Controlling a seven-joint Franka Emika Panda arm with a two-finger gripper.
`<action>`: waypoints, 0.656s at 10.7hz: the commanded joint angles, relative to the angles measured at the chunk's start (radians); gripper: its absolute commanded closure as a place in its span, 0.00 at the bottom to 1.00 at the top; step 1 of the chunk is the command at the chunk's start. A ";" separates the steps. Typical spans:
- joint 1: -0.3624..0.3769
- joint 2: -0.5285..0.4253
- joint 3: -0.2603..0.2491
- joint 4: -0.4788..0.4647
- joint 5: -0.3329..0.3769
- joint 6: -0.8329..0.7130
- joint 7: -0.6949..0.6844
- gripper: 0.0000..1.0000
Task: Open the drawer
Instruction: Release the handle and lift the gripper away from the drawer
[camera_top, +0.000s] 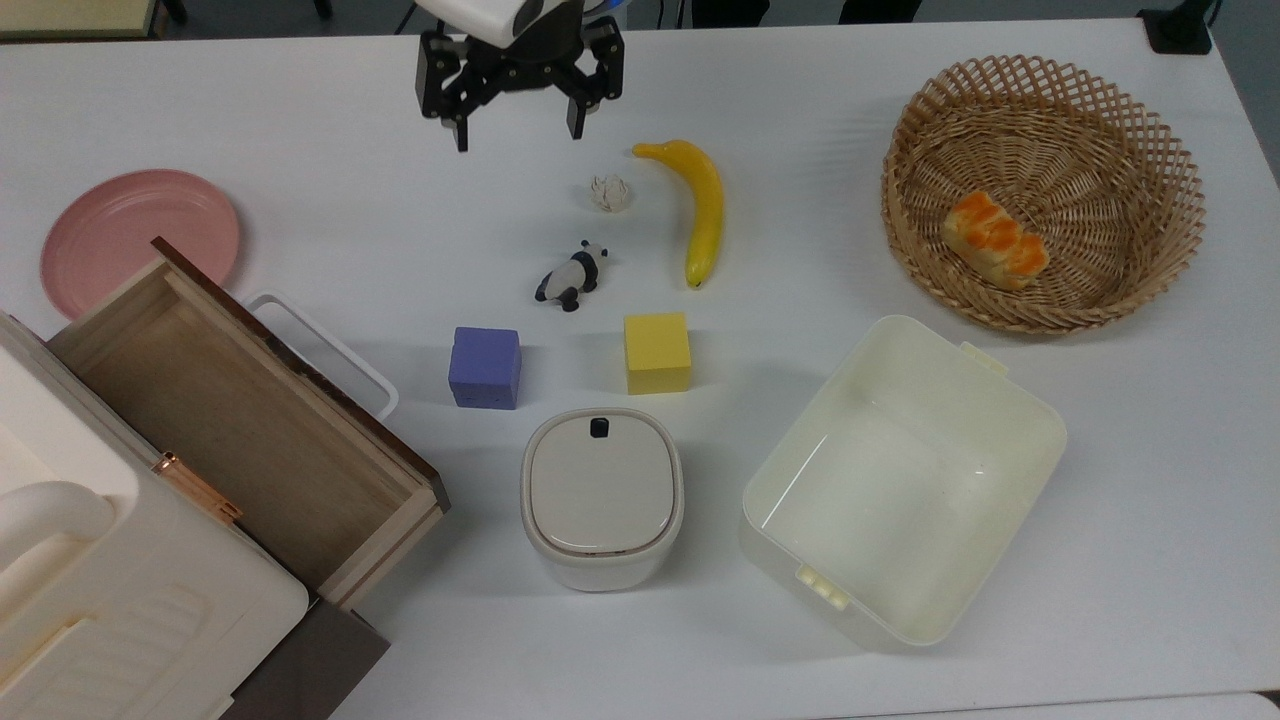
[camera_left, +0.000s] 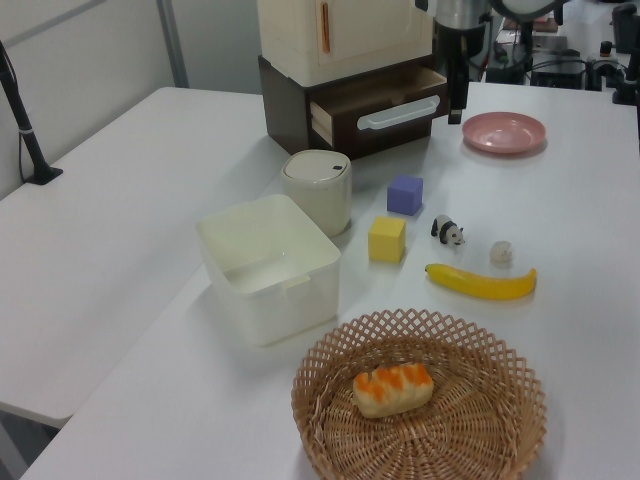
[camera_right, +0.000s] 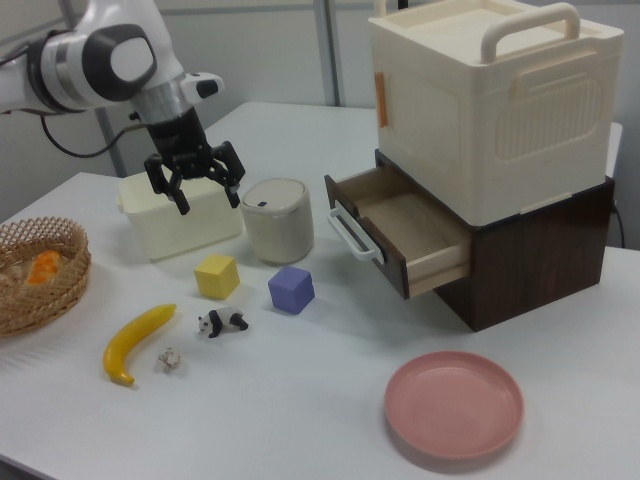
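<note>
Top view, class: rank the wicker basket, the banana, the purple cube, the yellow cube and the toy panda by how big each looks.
1. wicker basket
2. banana
3. purple cube and yellow cube: they look alike, so no ranking between them
4. toy panda

A robotics lab: a white tabletop (camera_top: 1100, 600) holds toy props near a wicker basket (camera_top: 1043, 190), with cables (camera_left: 560, 70) and bare partition walls (camera_right: 270, 50) behind it.

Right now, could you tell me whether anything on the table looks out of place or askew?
Nothing stands out. The drawer is pulled open and empty, and the open end effector hangs apart from it.
</note>
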 joint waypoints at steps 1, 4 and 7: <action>0.009 -0.020 -0.014 0.053 0.105 -0.109 0.055 0.00; 0.000 -0.022 -0.020 0.119 0.138 -0.208 0.122 0.00; 0.003 -0.026 -0.020 0.132 0.126 -0.270 0.198 0.00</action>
